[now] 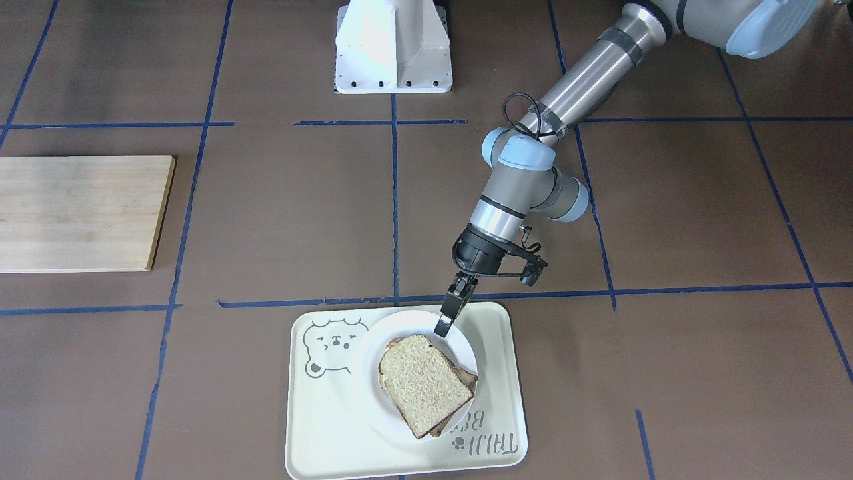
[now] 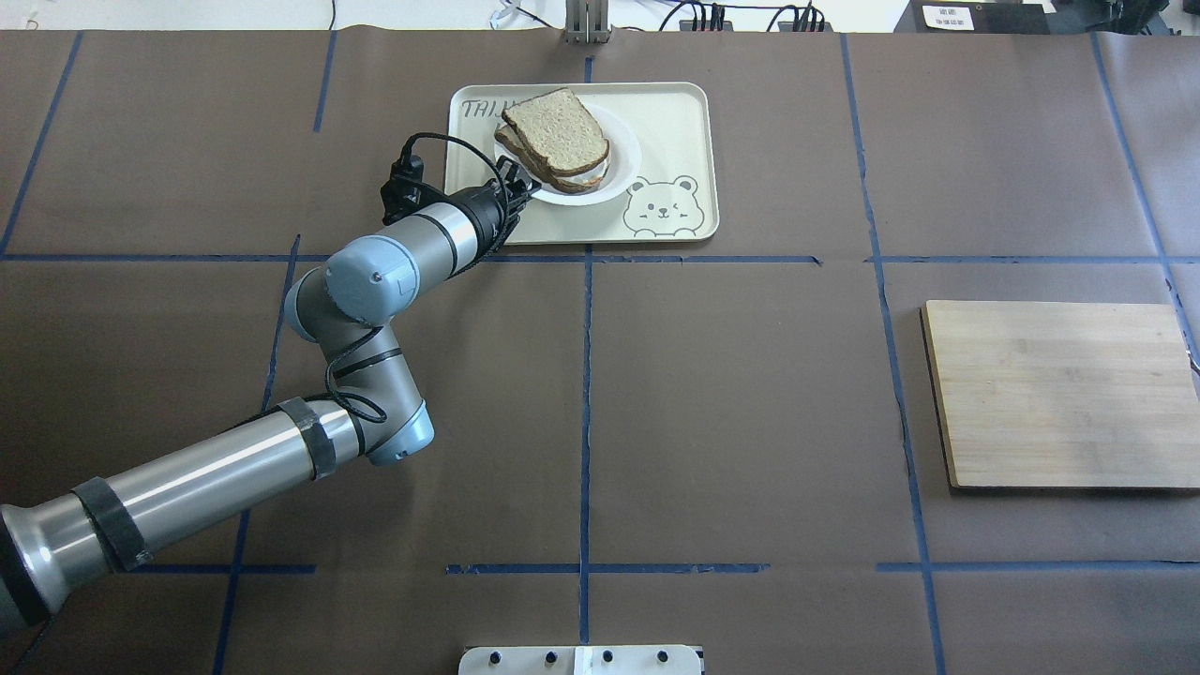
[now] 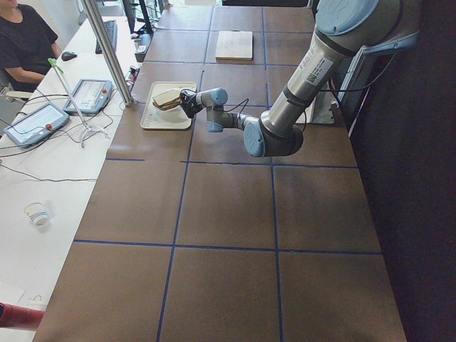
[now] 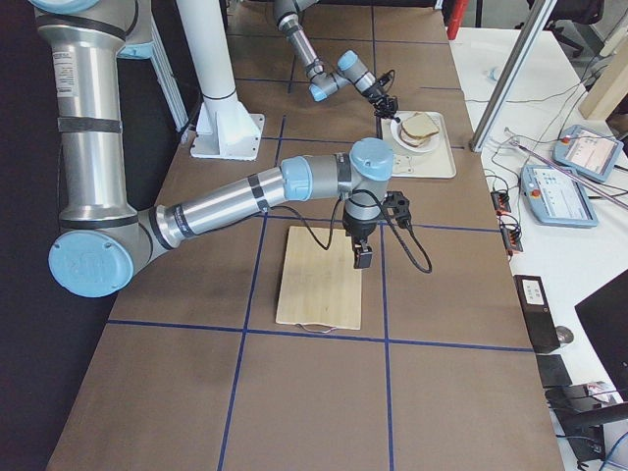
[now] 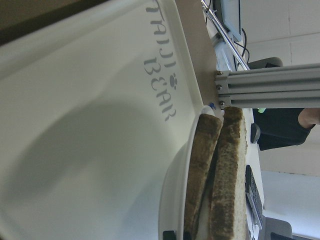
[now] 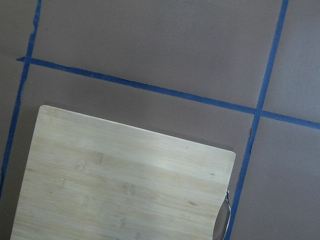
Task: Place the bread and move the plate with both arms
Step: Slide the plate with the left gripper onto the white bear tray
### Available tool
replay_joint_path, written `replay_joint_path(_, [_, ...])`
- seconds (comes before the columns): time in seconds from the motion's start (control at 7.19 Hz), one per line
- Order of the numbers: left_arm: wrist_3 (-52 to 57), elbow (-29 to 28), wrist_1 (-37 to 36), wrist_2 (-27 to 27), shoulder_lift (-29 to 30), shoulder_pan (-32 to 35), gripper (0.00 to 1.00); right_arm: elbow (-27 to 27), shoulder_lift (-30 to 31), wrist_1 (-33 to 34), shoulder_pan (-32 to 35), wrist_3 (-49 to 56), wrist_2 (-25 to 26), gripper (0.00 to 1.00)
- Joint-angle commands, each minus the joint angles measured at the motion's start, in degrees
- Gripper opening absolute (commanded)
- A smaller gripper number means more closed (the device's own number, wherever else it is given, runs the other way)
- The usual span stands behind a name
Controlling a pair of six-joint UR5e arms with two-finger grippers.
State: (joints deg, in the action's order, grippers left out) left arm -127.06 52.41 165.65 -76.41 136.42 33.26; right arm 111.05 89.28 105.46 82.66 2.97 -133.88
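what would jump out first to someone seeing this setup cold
Most eye-catching is the bread, stacked on another slice on the white plate, which the left hand holds above a bear-print tray at the table's far edge from the robot. The left hand is right at the plate's rim. On the robot's right side, the right arm hangs over a wooden board.

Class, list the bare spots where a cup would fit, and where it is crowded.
The wooden board, under the right end effector, is bare; so is the brown table between it and the left arm. Crowded: the tray, under plate, bread and left end effector.
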Motion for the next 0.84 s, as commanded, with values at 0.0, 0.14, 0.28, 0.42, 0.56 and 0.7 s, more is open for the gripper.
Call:
replay_joint_path(0.0, [-1.43, -2.75, -0.15, 0.12, 2.0, 0.05, 0.03, -0.22, 0.37, 0.01, 0.74, 0.37, -0.33, 1.0])
replay_joint_path(0.14, [-2.31, -2.66, -0.06, -0.14, 2.26, 0.14, 0.43, -0.31, 0.37, 0.01, 0.84, 0.46, -0.33, 1.0])
replay_joint_path(0.28, [-1.54, -2.31, -0.15, -0.49, 2.18, 0.31, 0.99, -0.39, 0.37, 0.01, 0.92, 0.46, -0.33, 1.0])
replay_joint_path(0.42, [0.3, -1.7, -0.15, -1.02, 1.83, 0.84, 1.0, -0.48, 0.37, 0.01, 0.92, 0.37, -0.24, 1.0])
replay_joint_path(0.56, [3.1, 0.48, -0.41, -3.72, -0.35, 1.71, 1.0, -0.74, 0.37, -0.08, 0.92, 0.37, -0.24, 1.0])
replay_joint_path(0.7, [5.39, 5.64, -0.85, -6.01, -5.07, 2.68, 1.0, -1.18, 0.28, -0.08, 0.92, 0.37, -0.33, 1.0])
